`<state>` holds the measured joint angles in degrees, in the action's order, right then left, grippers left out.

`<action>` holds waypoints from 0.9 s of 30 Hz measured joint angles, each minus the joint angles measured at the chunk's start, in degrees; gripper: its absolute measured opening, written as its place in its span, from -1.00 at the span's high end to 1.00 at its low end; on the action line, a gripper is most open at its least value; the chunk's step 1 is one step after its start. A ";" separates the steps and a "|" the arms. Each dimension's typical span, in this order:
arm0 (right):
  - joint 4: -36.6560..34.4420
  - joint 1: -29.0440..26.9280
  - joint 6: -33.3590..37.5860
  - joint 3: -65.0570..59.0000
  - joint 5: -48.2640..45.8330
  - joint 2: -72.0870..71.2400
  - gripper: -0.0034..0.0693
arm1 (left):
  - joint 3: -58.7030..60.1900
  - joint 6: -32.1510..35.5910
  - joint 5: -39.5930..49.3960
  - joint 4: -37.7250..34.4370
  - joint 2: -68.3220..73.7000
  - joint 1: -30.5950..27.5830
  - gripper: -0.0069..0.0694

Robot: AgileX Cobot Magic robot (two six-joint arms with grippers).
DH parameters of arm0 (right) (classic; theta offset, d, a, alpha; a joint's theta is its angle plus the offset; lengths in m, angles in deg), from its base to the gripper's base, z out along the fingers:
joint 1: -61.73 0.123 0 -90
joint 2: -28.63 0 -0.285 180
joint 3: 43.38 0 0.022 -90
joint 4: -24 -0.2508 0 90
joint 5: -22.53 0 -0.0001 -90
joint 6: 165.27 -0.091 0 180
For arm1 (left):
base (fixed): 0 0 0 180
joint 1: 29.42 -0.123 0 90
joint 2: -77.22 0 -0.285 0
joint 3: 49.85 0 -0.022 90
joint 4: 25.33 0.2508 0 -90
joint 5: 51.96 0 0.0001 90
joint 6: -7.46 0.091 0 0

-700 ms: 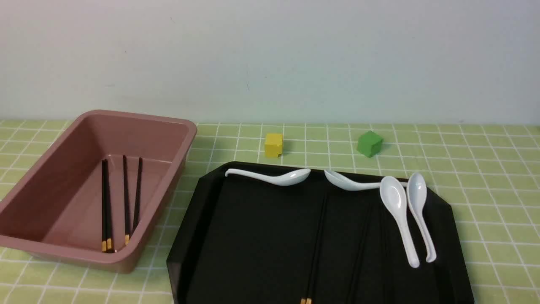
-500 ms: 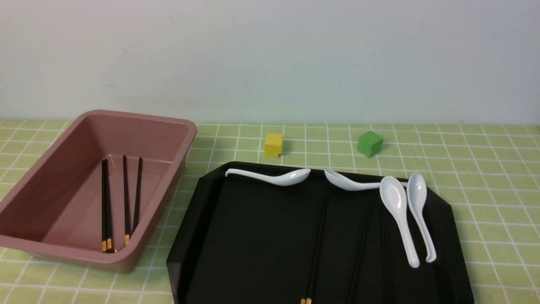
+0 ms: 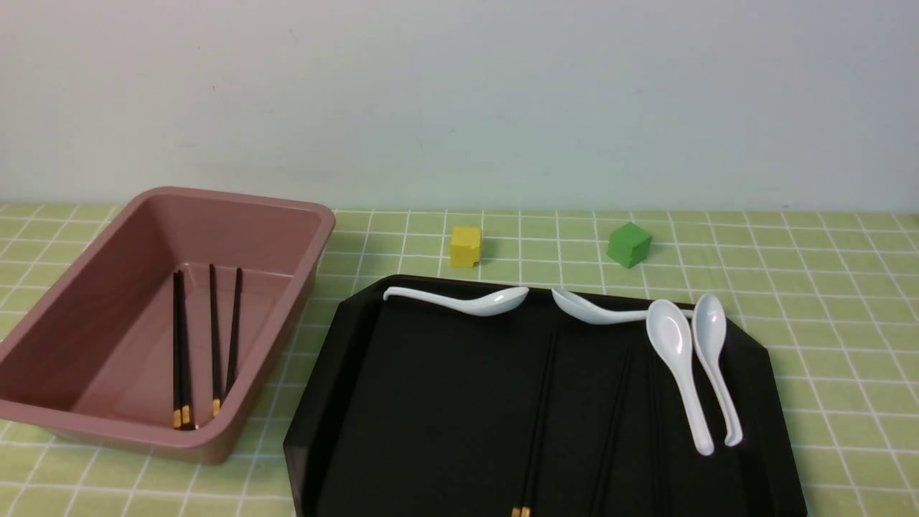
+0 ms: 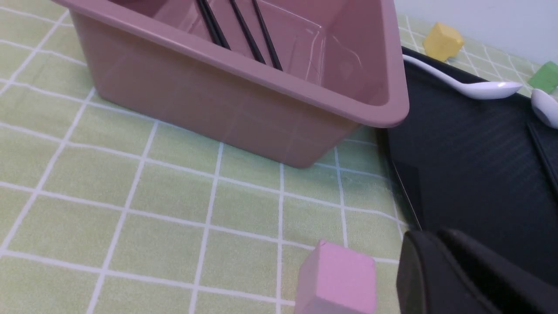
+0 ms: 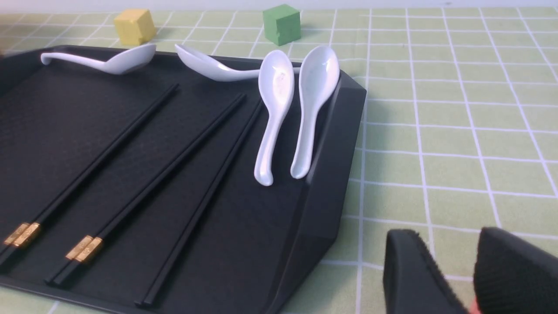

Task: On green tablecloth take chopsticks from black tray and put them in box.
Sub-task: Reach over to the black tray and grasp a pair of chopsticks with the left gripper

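Observation:
The black tray (image 3: 431,402) lies on the green tablecloth (image 3: 826,301). Several black chopsticks (image 5: 130,131) with gold bands lie lengthwise in it; in the front view they (image 3: 538,409) barely show against the black. The pink-brown box (image 3: 93,438) stands left of the tray and holds several chopsticks (image 3: 214,337). Neither gripper shows in the front view. In the left wrist view my left gripper (image 4: 436,240) is shut and empty, held up in front of the tray's near left corner, near the box (image 4: 244,69). In the right wrist view my right gripper (image 5: 449,240) is open and empty, over the cloth right of the tray (image 5: 322,174).
Several white spoons (image 3: 678,359) lie along the tray's far and right side. A yellow cube (image 3: 466,246) and a green cube (image 3: 629,244) stand on the cloth behind the tray. A pink cube (image 4: 338,279) sits on the cloth by my left gripper.

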<state>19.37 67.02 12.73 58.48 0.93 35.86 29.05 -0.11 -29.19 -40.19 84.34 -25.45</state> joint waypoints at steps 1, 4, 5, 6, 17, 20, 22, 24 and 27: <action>0.00 0.00 0.00 0.00 0.00 0.00 0.25 | 0.00 0.00 0.00 0.00 0.00 0.00 0.71; 0.00 0.00 0.00 0.00 0.00 0.00 0.25 | 0.00 0.00 0.00 0.00 0.00 0.00 0.70; 0.00 0.00 0.00 0.00 0.00 0.00 0.25 | 0.00 0.00 0.00 -0.14 0.00 0.00 0.69; 0.00 0.00 0.00 0.00 0.00 0.00 0.25 | 0.00 -0.18 0.00 -1.03 0.00 0.00 0.69; 0.00 0.00 0.00 0.00 0.00 0.00 0.25 | 0.00 -15.85 1.28 -42.34 0.00 0.00 0.66; 0.00 0.00 0.00 0.00 0.00 0.00 0.25 | 0.00 -15.80 -1.19 -48.66 0.00 0.00 0.66; 0.00 0.00 0.00 0.00 0.00 0.00 0.25 | 0.00 -15.80 -2.38 -50.47 0.00 0.00 0.66; 0.00 0.00 0.00 0.00 0.00 0.00 0.25 | 0.00 -14.70 -3.77 -54.58 0.00 0.00 0.66; 0.00 0.00 0.00 0.00 0.00 0.00 0.25 | -1.44 -10.12 -3.24 -58.50 0.00 0.00 0.66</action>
<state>19.37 67.02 12.73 58.48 0.93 35.86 27.61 -10.23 -32.43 -98.68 84.34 -25.45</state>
